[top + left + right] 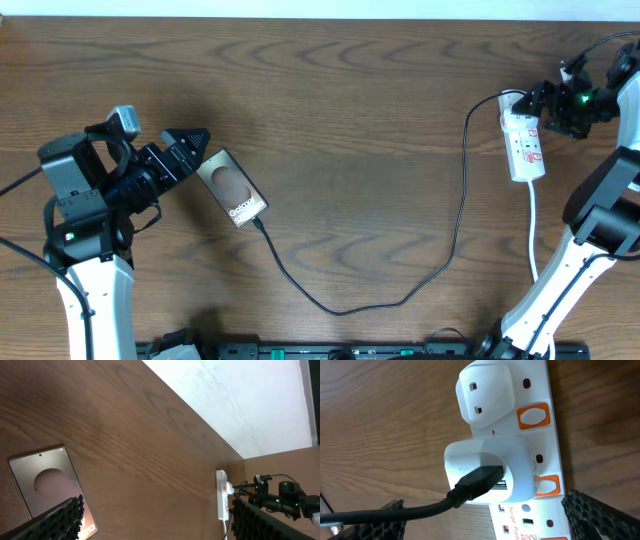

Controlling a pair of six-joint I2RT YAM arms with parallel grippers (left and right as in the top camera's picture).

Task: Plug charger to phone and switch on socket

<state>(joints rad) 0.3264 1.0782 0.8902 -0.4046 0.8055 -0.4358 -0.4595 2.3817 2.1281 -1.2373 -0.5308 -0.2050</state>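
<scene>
Lying flat on the wooden table (pixel 340 110), the phone (pixel 232 188) is sitting at the left, angled, with its brown face up. The left gripper (pixel 196 148) is hovering just beside the phone's upper end with its jaws standing wide apart and nothing between them; in the left wrist view one dark ridged pad (pixel 57 521) is overlapping the phone's near corner while the other pad (pixel 270 525) is showing far off at the right. The charger (pixel 400 297) is trailing from the phone's lower short edge, sagging in a long loop toward the front of the table, then climbing up to the socket (pixel 525 145) at the far right; whether its tip is fully seated in the phone is too small to tell. The right gripper (pixel 548 110) is hanging over the socket's upper end, jaws also spread and clamping nothing. In the right wrist view the black cable is entering a white adapter (pixel 490 472) that is sitting in the strip just below a white plug (pixel 485 395), and two orange-red switches (pixel 534 416) are showing beside them, their position unclear.
</scene>
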